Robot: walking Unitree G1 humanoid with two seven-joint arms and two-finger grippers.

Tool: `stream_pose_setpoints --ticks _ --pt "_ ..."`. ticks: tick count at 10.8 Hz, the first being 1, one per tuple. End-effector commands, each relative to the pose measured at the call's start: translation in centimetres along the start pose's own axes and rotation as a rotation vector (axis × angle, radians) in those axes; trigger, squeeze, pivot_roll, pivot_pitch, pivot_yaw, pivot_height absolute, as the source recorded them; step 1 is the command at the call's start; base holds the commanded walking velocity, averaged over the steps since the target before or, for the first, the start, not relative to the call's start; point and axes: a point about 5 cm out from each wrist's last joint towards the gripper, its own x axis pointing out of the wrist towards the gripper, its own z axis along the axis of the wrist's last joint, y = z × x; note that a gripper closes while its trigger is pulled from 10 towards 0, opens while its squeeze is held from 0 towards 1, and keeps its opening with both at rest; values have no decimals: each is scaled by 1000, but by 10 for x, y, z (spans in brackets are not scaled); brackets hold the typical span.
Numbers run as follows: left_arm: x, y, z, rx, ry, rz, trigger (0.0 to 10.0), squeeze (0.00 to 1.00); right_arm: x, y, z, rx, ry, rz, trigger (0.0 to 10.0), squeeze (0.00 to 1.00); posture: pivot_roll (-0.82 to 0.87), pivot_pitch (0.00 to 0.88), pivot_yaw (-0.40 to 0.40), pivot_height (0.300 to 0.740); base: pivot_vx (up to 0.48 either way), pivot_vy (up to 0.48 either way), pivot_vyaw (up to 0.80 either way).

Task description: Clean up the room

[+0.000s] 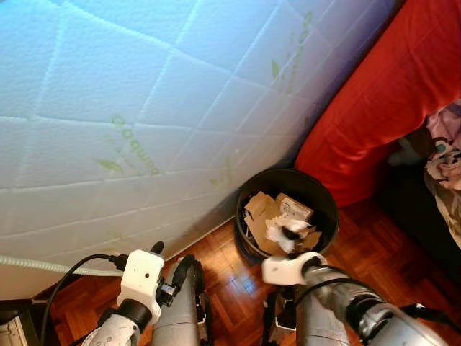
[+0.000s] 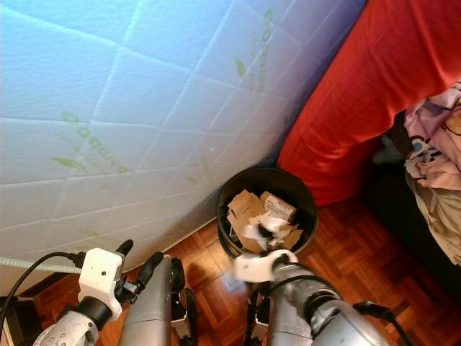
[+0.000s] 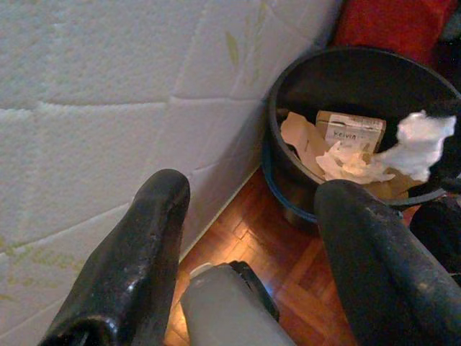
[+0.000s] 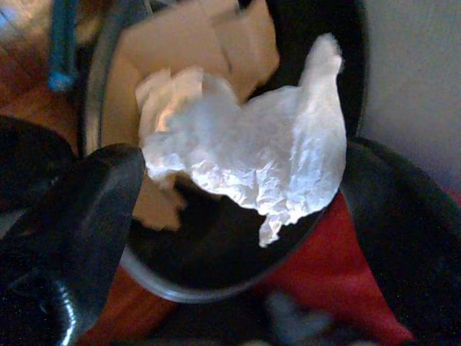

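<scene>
A black round bin stands on the parquet floor against a leaning white mattress. Cardboard scraps, a small box and crumpled paper lie inside it. My right gripper reaches over the bin's near rim. Its fingers stand wide apart, and a crumpled white tissue sits blurred in the gap between them, above the bin's inside. My left gripper hovers low over the floor left of the bin, open and with nothing between its fingers.
A red sheet hangs down behind and right of the bin. Patterned clothes lie at the far right. A black cable and a ribbed white hose run by the mattress foot at the left.
</scene>
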Motion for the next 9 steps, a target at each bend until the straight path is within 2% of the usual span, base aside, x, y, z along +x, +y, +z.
stream_pose_setpoints --ticks 1,2,3,4,6,8,9 --pt "-5 -3 -4 3 28 -10 10000 0 -4 15 -3 128 43 51 10000 0 287 403 11 610 0 0 0" --pt "-5 -3 -4 3 29 -10 10000 0 -1 3 2 75 14 -56 10000 0 287 403 11 610 0 0 0" --pt "-5 -3 -4 3 30 -10 10000 0 -1 1 4 88 4 -79 10000 0 287 403 11 610 0 0 0" --pt "-6 -3 -4 3 30 -10 10000 0 -1 3 -4 239 81 -49 10000 0 287 400 12 610 0 0 0" --pt "-6 -4 -4 2 30 -10 10000 0 -1 -4 -4 11 39 -137 10000 0 287 398 11 610 0 0 0" --pt "-6 -5 -5 1 31 -11 10000 0 -2 -1 -7 77 66 -133 10000 0 283 395 11 610 0 0 0" --pt "-6 -5 -5 0 31 -11 10000 0 -3 8 -6 211 90 -68 10000 0 283 394 12 610 0 0 0"
